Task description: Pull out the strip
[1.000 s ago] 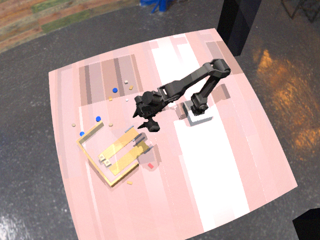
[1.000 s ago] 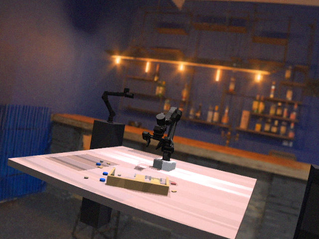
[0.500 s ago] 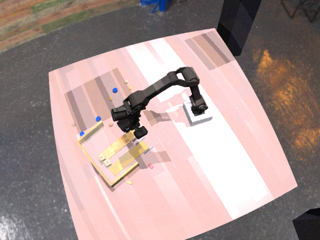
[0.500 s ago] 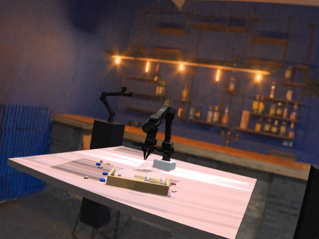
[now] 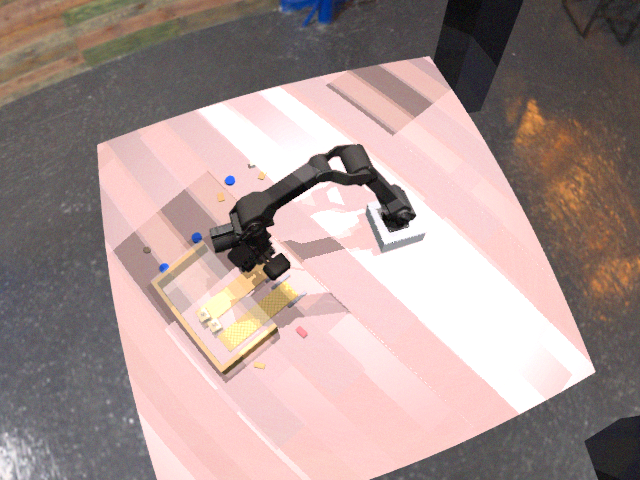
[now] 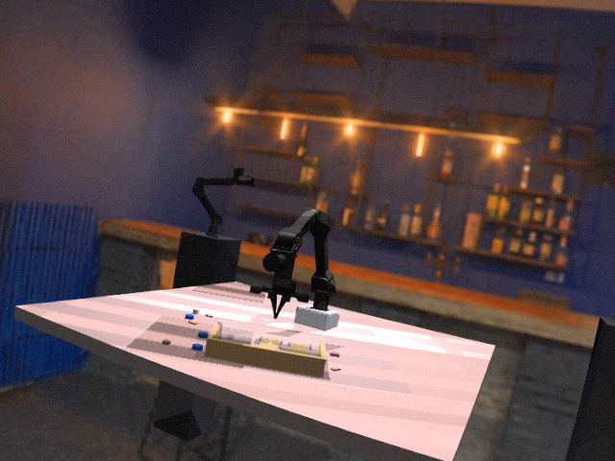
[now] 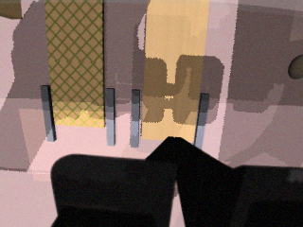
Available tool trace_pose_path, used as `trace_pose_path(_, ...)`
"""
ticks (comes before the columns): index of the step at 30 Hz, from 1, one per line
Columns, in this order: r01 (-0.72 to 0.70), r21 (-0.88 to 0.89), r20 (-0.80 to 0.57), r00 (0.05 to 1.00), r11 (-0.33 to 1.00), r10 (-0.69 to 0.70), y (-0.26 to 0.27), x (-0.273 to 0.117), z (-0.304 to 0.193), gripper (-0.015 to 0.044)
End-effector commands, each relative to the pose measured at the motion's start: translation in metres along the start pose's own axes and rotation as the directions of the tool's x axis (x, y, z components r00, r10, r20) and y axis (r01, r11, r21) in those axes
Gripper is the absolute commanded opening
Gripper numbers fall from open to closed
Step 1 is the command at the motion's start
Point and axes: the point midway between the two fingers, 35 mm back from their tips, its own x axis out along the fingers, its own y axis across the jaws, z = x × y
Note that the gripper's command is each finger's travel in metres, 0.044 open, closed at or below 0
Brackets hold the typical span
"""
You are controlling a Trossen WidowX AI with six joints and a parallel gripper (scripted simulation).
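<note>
My gripper (image 6: 276, 316) (image 7: 173, 143) is shut, its fingertips together with nothing between them. It is above the near end of the plain yellow strip (image 5: 232, 295) (image 7: 175, 38). The cross-hatched strip (image 5: 262, 313) (image 7: 76, 57) lies beside it, roughly parallel. Two small pale cubes with dark marks sit close together at the strips' far ends: one cube (image 5: 203, 314) at the end of the plain strip, the other cube (image 5: 215, 326) toward the hatched strip. Their marks are too small to read. I cannot tell exactly what the second cube rests on.
A wooden wall (image 5: 186, 323) (image 6: 268, 359) encloses three sides, open toward the arm. Upright grey-blue guides (image 7: 48, 113) (image 7: 111, 117) (image 7: 135, 118) (image 7: 202, 118) flank the strips' near ends. Blue discs (image 5: 230, 180) (image 5: 196, 237), a red block (image 5: 301, 331) and a tan piece (image 5: 259, 365) lie outside.
</note>
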Motion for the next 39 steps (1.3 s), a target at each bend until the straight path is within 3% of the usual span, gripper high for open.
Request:
trace_pose_path(1, -0.009, -0.006, -0.010, 1.000, 1.000, 0.009, 0.000, 0.010, 0.000, 0.0000)
trace_pose_path(39, -0.009, -0.006, -0.010, 1.000, 1.000, 0.009, -0.002, 0.070, -0.004, 0.0000)
